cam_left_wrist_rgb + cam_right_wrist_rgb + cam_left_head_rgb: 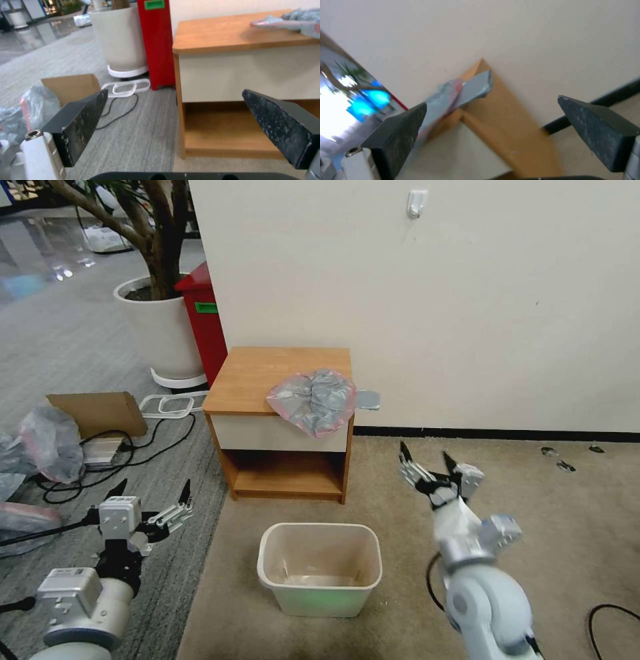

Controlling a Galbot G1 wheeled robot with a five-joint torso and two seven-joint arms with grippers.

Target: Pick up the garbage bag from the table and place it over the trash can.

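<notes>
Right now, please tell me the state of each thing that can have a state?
garbage bag: crumpled on the table, hanging over its front-right corner, not held.
trash can: upright on the floor, open, no liner.
left gripper: open, holding nothing, low beside the table.
right gripper: open, holding nothing, below the bag.

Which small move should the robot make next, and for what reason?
Probably raise the right end effector toward the garbage bag. It is open and nearest the bag, which lies untouched on the table, overhanging its right front corner. The trash can has no liner yet. The left end effector waits, open, farther away.
</notes>
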